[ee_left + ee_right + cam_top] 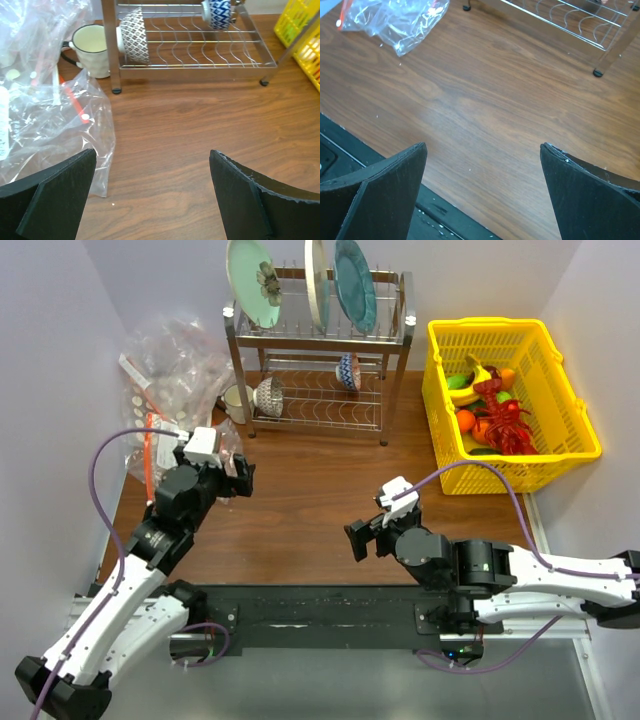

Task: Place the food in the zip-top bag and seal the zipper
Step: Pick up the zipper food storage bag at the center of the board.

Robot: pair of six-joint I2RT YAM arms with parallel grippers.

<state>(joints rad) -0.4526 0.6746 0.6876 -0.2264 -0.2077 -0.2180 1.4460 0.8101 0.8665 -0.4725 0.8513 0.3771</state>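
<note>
The left end effector (240,478) and right end effector (362,538) hover spread wide, empty, above the tabletop (310,475); the lobster (511,426) lies in the basket (575,410), the bag (60,127) by the left one.

**Dish rack shared wooden table with mug, bags and basket**

A two-tier steel dish rack (300,340) stood at the back of a brown wooden table (300,490). A pale green plate (250,280), a white plate (318,280) and a teal plate (355,282) stood upright in its top tier. Two patterned bowls (268,395) (348,370) lay tipped on its lower tier. A cream mug (92,47) sat just beside its left leg, a heap of clear bags (180,355) farther left, and a yellow basket (520,472) to its right.
</note>
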